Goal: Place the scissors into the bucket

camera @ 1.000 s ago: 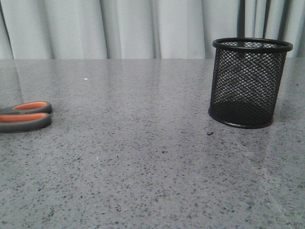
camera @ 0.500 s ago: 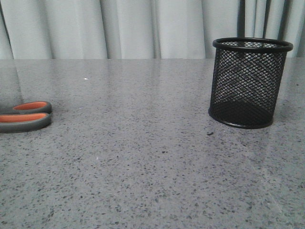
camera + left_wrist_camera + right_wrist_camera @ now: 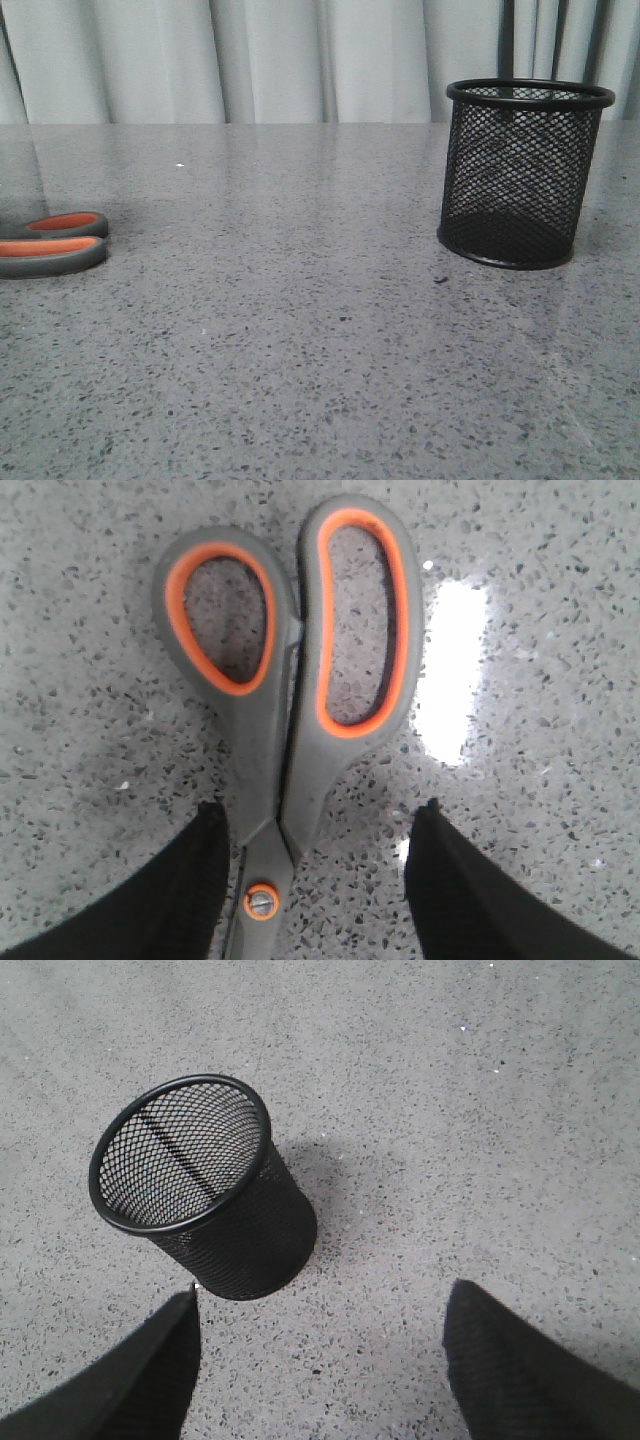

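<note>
Left gripper (image 3: 318, 830) part open and right gripper (image 3: 320, 1310) open (fingertips only visible).

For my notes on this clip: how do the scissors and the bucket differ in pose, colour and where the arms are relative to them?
The scissors lie flat on the table, blades closed; the bucket stands upright and looks empty. The scissors are grey with orange-lined loops; the bucket is all-black mesh. The left gripper straddles the scissors near the pivot, jaws open; the right gripper hangs beside the bucket, open. Both rest on the speckled table.
</note>
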### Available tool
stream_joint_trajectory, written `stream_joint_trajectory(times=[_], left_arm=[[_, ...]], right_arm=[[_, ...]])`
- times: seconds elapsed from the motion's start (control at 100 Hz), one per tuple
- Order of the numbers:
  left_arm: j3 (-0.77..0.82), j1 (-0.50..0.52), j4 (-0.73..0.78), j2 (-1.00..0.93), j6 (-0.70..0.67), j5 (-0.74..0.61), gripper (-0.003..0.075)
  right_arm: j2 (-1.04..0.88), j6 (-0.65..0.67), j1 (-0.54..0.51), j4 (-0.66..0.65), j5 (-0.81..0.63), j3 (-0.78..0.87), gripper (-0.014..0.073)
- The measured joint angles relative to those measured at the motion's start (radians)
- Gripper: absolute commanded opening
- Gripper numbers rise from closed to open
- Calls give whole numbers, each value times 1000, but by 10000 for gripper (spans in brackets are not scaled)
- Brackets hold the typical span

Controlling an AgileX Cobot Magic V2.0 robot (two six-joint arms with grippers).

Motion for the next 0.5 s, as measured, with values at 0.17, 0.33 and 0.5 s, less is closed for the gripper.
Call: stream_joint_trajectory(times=[0.17,0.33,0.5], left_arm=[[0,0,-2,30,1,-2,368],[0,0,-2,49,10,-3,368],[0,0,-4,56,16,-18,368]], right_arm=[[0,0,0,0,0,0,463],[0,0,0,0,2,0,463],[0,0,0,0,2,0,463]])
